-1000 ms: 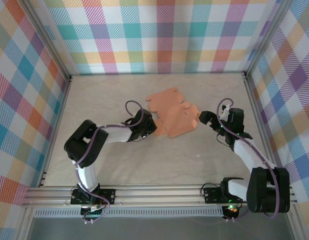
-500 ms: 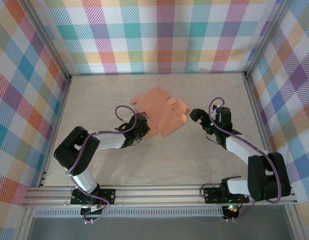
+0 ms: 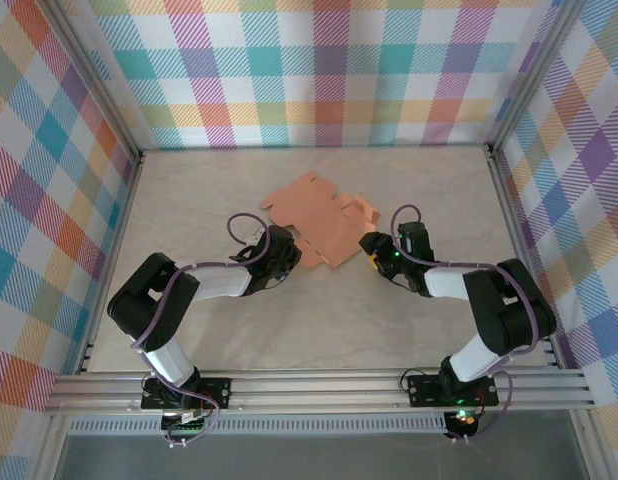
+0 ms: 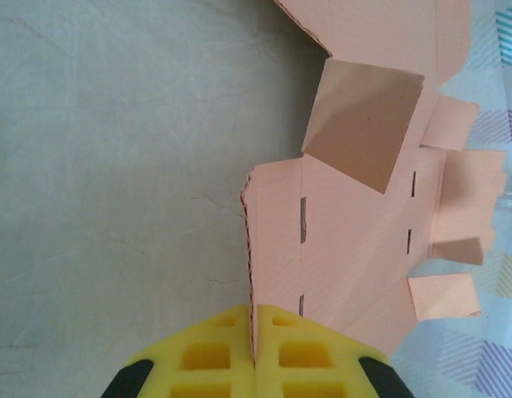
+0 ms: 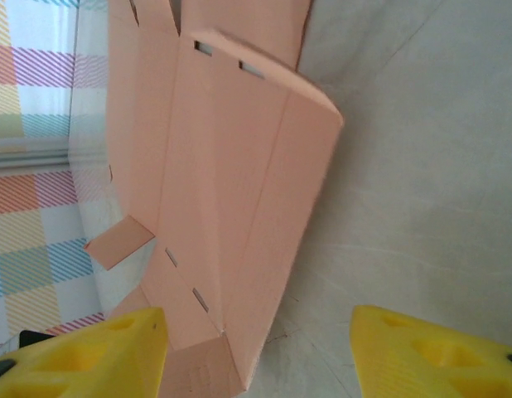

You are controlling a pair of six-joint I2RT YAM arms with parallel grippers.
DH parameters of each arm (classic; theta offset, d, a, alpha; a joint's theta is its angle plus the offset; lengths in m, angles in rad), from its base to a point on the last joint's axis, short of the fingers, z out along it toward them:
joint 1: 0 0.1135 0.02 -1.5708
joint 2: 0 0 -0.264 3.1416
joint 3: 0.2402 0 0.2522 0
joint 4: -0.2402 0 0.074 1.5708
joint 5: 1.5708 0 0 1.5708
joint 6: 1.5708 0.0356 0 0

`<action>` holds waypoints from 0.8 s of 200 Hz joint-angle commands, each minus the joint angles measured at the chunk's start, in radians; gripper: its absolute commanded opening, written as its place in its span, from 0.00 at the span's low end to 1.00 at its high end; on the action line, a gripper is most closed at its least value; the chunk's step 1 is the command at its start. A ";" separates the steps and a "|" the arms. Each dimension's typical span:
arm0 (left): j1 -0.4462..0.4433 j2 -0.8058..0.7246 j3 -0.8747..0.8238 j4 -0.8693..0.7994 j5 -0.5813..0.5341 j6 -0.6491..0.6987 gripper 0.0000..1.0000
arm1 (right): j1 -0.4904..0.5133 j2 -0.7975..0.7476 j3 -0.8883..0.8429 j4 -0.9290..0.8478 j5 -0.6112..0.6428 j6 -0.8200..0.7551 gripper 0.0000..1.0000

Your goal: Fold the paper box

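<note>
The paper box (image 3: 319, 218) is a salmon-orange die-cut sheet lying mid-table, with small flaps along its right side. My left gripper (image 3: 286, 252) is shut on the sheet's near-left edge; in the left wrist view the card (image 4: 355, 224) rises thin between the yellow pads (image 4: 301, 352). My right gripper (image 3: 374, 250) stands open at the sheet's near-right corner. In the right wrist view a raised, folded panel of the card (image 5: 231, 199) lies between the spread yellow fingers (image 5: 99, 352), closer to the left one.
Plaid walls (image 3: 329, 70) and aluminium posts close in the back and both sides. The beige tabletop (image 3: 319, 330) lies bare in front of the sheet, between the arms.
The right gripper has moved left up to the sheet's near-right corner. The sheet has slid left and back. The left gripper has kept its hold on it.
</note>
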 commanded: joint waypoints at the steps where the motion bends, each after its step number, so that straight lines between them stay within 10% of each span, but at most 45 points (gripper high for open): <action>1: -0.011 0.001 0.021 0.053 0.024 -0.084 0.00 | 0.018 0.035 0.015 0.083 -0.005 0.071 0.58; 109: -0.036 0.007 0.042 0.040 0.037 -0.092 0.00 | 0.047 0.184 0.110 0.169 -0.064 0.116 0.15; 131: -0.037 0.000 0.032 0.025 0.010 -0.061 0.22 | 0.042 0.159 0.119 0.081 -0.049 0.069 0.00; 160: -0.024 -0.076 -0.006 -0.021 -0.051 0.028 0.91 | 0.011 0.136 0.154 -0.035 -0.127 -0.052 0.00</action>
